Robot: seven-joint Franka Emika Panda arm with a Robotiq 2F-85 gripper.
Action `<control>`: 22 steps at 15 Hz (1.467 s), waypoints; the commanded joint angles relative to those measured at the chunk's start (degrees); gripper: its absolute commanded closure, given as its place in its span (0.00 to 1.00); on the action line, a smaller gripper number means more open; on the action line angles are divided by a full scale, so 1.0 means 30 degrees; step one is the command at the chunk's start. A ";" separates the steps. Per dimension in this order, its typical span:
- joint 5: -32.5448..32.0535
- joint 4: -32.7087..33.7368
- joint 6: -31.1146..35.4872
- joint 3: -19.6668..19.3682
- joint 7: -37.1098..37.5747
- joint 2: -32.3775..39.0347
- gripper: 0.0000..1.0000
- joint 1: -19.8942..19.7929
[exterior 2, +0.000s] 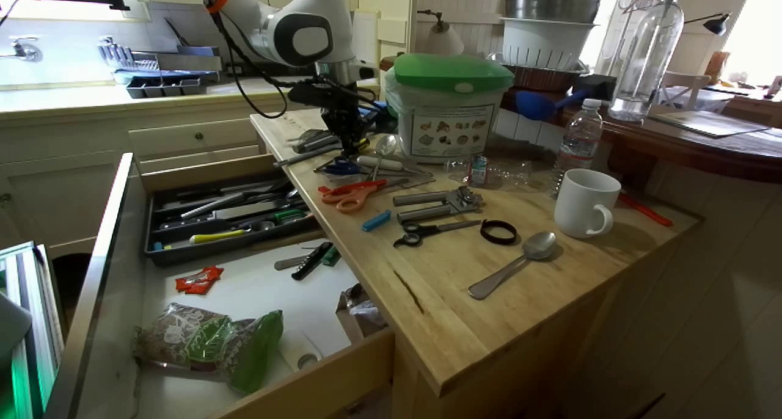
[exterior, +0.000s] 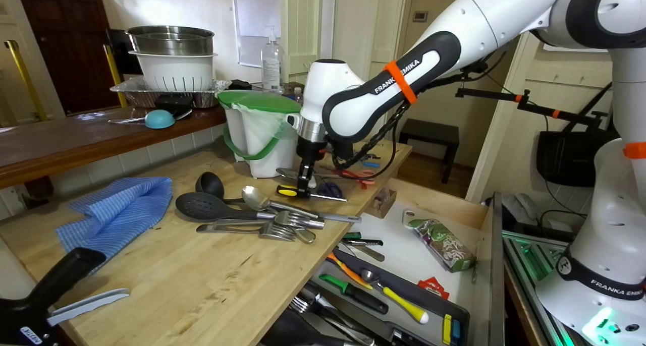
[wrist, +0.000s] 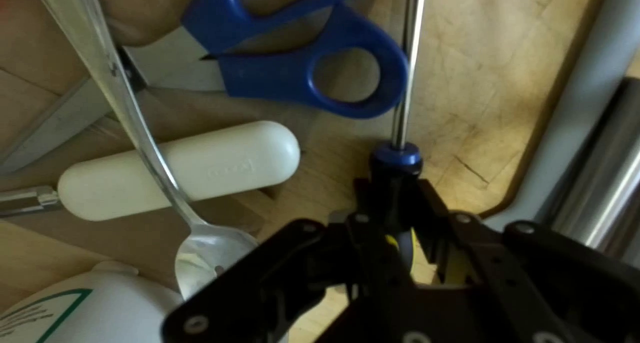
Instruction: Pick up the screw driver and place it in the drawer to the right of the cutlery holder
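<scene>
Screwdriver [wrist: 396,158] sits pinched by its handle in my gripper [wrist: 396,194], lower centre of the wrist view, shaft pointing up-frame beside the blue-handled scissors [wrist: 265,73], so I'd lift before swinging toward the drawer [exterior: 404,260].

“FRANK” and “EMIKA” flanked an orange strap [exterior: 402,83] on the jointed white-and-black robot arm [exterior: 429,63], at one o'clock in an exterior view, “FRANKA EMIK” ran along its curved black base band [exterior: 598,284], at four o'clock, print on the green-lidded white bin [exterior 2: 451,110] was illegible
</scene>
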 commanded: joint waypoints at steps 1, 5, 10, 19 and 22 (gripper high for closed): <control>0.0358 -0.0153 -0.0057 0.0306 -0.0675 -0.0346 0.94 -0.0267; 0.1081 -0.1236 0.0366 0.1499 -0.3996 -0.1634 0.94 -0.0852; 0.3684 -0.2338 0.0065 0.2686 -0.8240 -0.2915 0.94 -0.1598; 0.3601 -0.2394 -0.0401 0.0977 -0.9045 -0.2458 0.94 -0.1404; 0.3448 -0.1953 -0.0427 0.0650 -0.9383 -0.1847 0.94 -0.1462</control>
